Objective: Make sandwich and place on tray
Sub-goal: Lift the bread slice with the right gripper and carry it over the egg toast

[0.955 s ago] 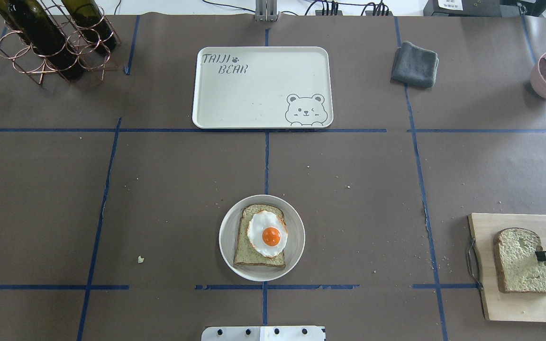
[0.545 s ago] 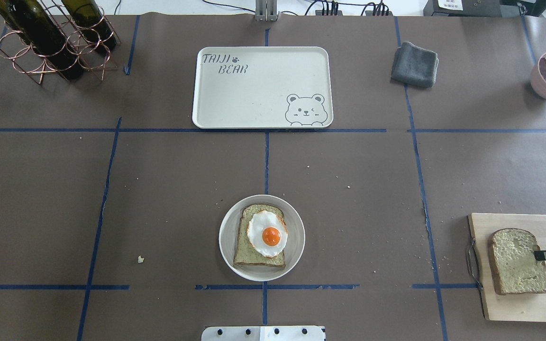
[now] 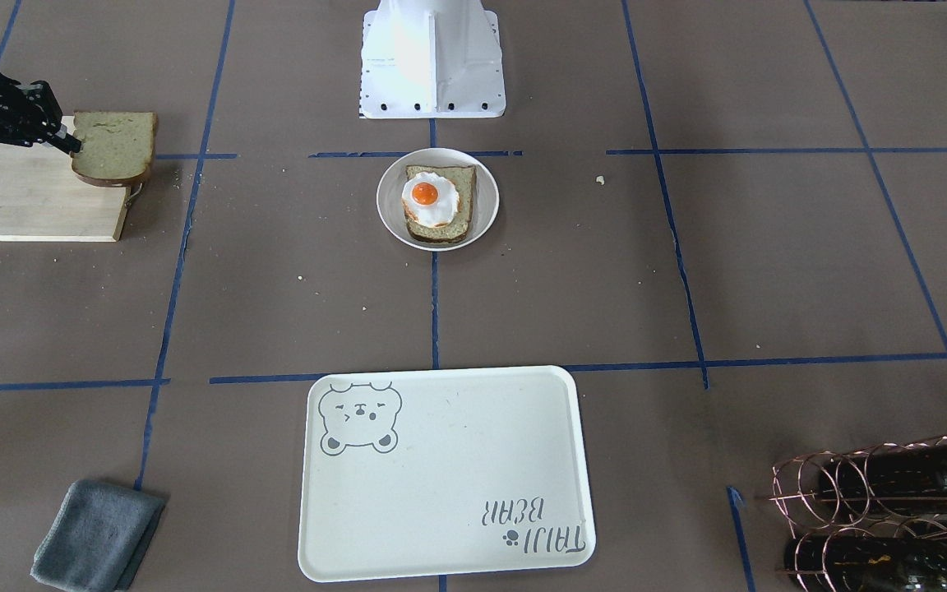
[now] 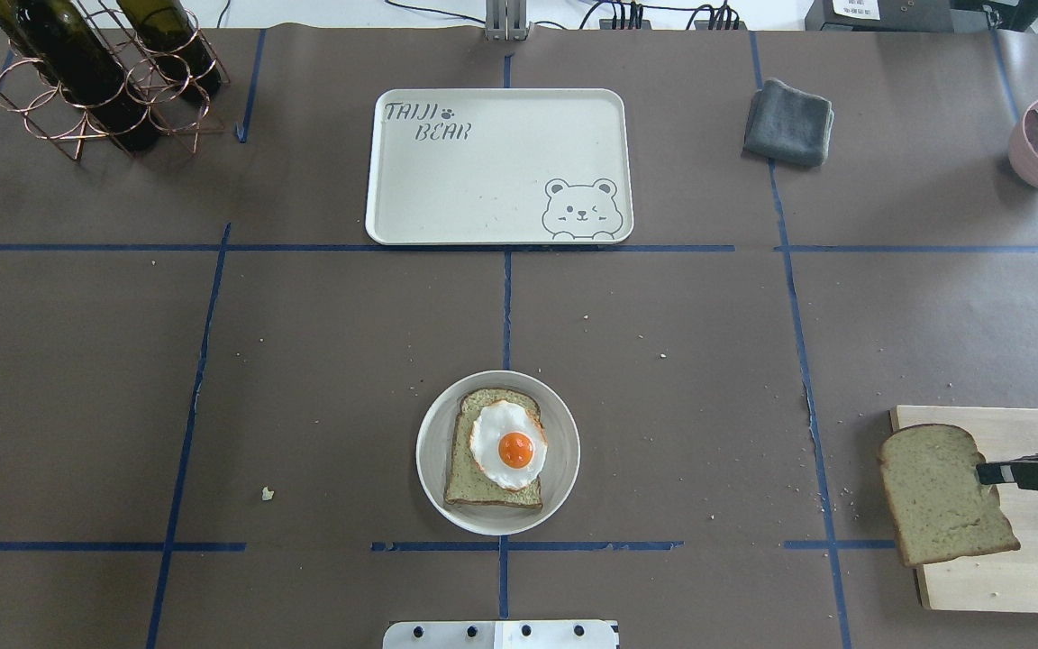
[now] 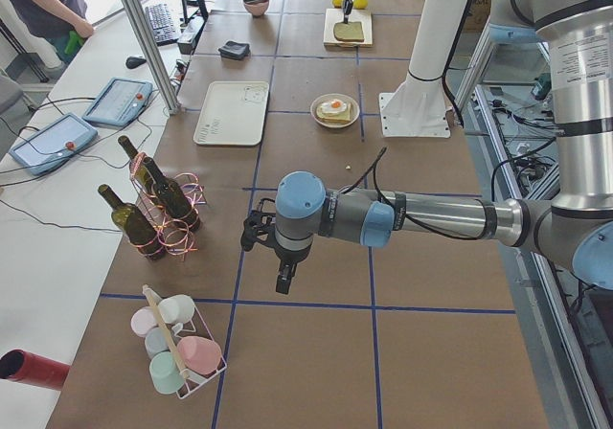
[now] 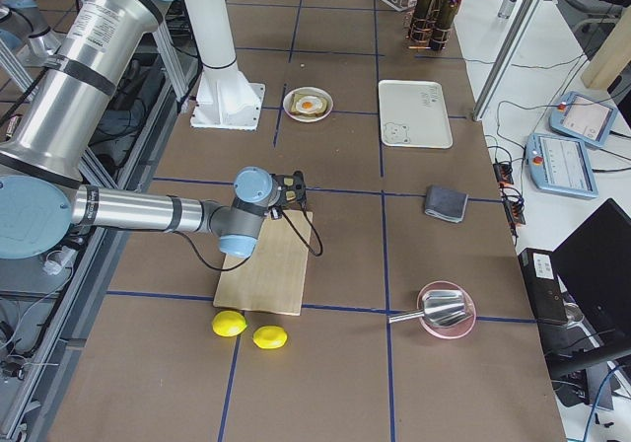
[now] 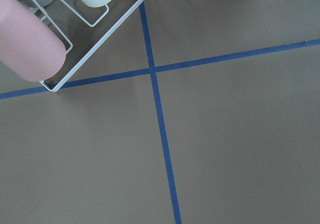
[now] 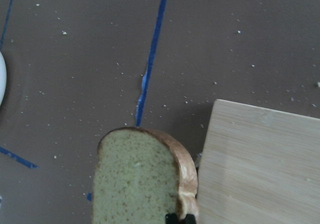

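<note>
I have the right gripper [image 4: 986, 471] pinched on a slice of pale greenish-tan bread with a dark brown crust [image 4: 938, 494], at the edge nearest the arm. In the wrist view the fingertips [image 8: 173, 219] are pressed onto the crust. The slice juts from the fingers toward the table's middle, past the handle end of the pale wooden cutting board [image 4: 1024, 568]. It looks lifted clear of the wood, though I can't be sure from these angles.

The small round white plate [image 4: 433, 442] carries the second bread slice [image 4: 469, 482] and the white fried egg with an orange yolk [image 4: 508, 443]. It lies to the robot's left of the held slice, at about the same depth, so I judge a mostly sideways carry. Both slices run near-to-far, crown away from the robot, the held one slightly turned.

The left gripper [image 5: 284, 281] hangs far off by the wire rack of pastel cups [image 5: 177, 352]. Its fingers are spread. The right arm is nearer. The large off-white rectangular plastic tray [image 4: 483, 180] sits beyond the plate, with no sandwich on it yet.
</note>
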